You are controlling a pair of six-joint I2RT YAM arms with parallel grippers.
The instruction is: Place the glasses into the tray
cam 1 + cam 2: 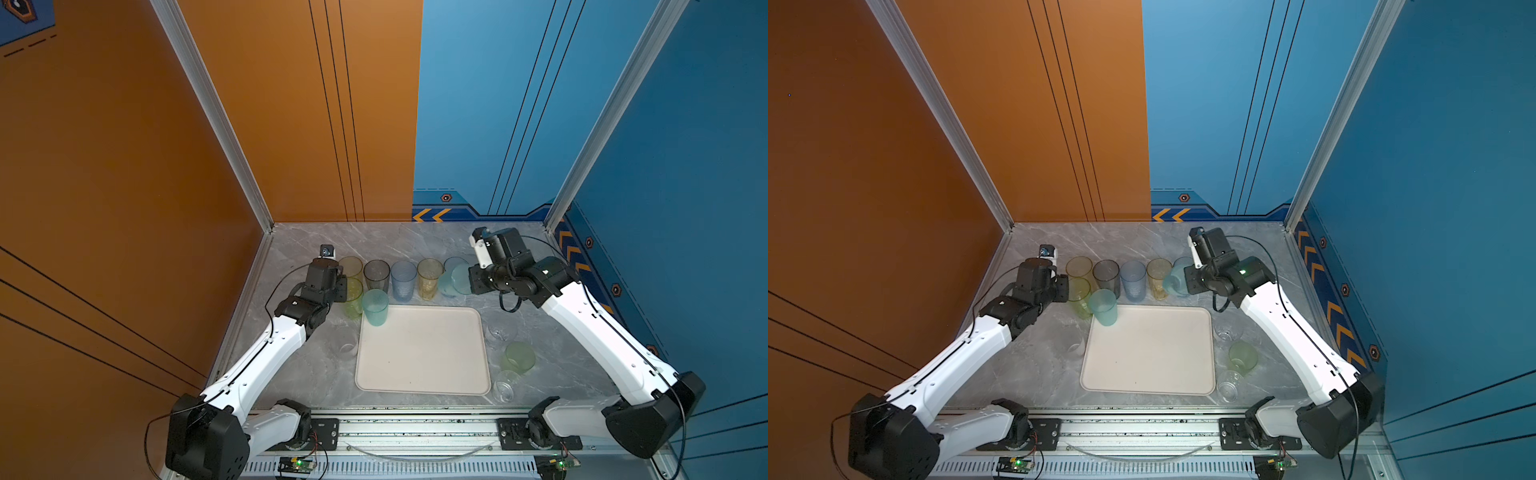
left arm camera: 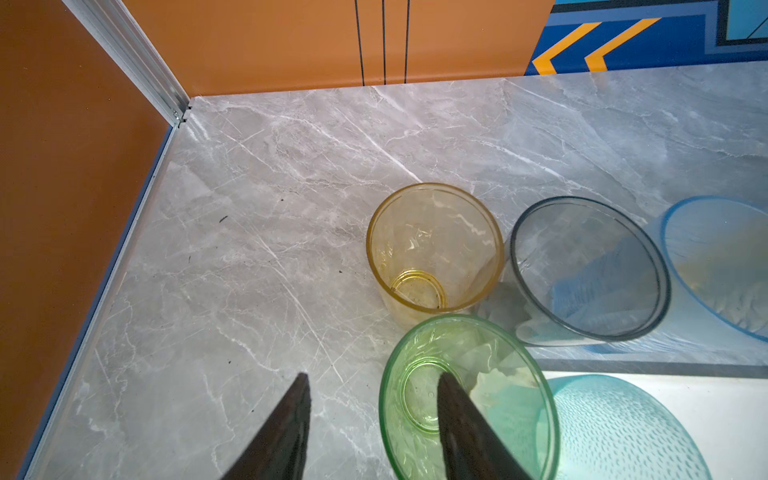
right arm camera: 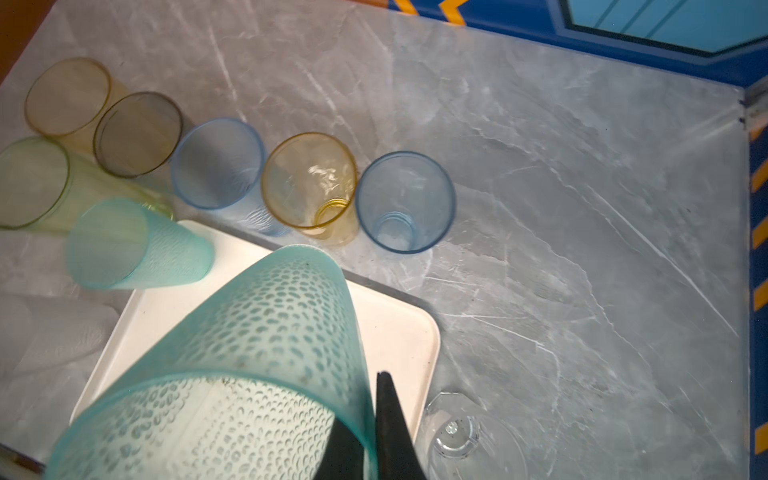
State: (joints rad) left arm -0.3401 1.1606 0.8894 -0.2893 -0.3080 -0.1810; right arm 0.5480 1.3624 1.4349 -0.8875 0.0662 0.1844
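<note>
The right hand is clamped on the wall of a tilted teal tumbler above the tray. The left hand, fingers apart, straddles the rim of the green tumbler.

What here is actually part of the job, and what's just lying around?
Job: cream tray; teal tumbler held in the right gripper; second teal tumbler at the tray's corner; green tumbler that the left gripper straddles; back row of tumblers; pale green tumbler and clear tumblers beside the tray.

Just there: circuit boards on the front rail.
</note>
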